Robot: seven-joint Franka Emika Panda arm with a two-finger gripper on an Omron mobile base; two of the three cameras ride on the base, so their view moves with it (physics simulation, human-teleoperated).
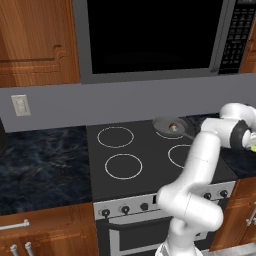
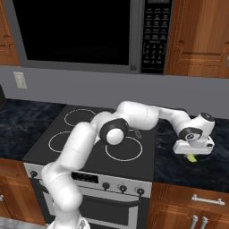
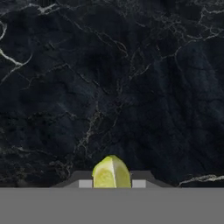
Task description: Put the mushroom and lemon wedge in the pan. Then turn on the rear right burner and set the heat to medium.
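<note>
My gripper (image 3: 112, 183) is shut on the lemon wedge (image 3: 111, 172), a yellow-green piece pinched between the two dark fingertips (image 3: 85, 182) just above the black marble counter. From the right base view, the gripper (image 2: 193, 154) hangs over the counter right of the stove, with the lemon wedge (image 2: 192, 158) showing beneath it. The grey pan (image 1: 164, 123) sits on the rear right burner (image 1: 169, 135), its handle pointing right. The brown mushroom (image 1: 173, 127) lies inside the pan. A sliver of the lemon wedge (image 1: 252, 146) shows at the right edge.
The black glass stove (image 1: 145, 165) has three bare burner rings. A row of knobs (image 2: 106, 185) runs along its front panel. A microwave (image 2: 89, 31) hangs above and wooden cabinets flank it. Dark marble counter (image 1: 40, 165) lies on both sides.
</note>
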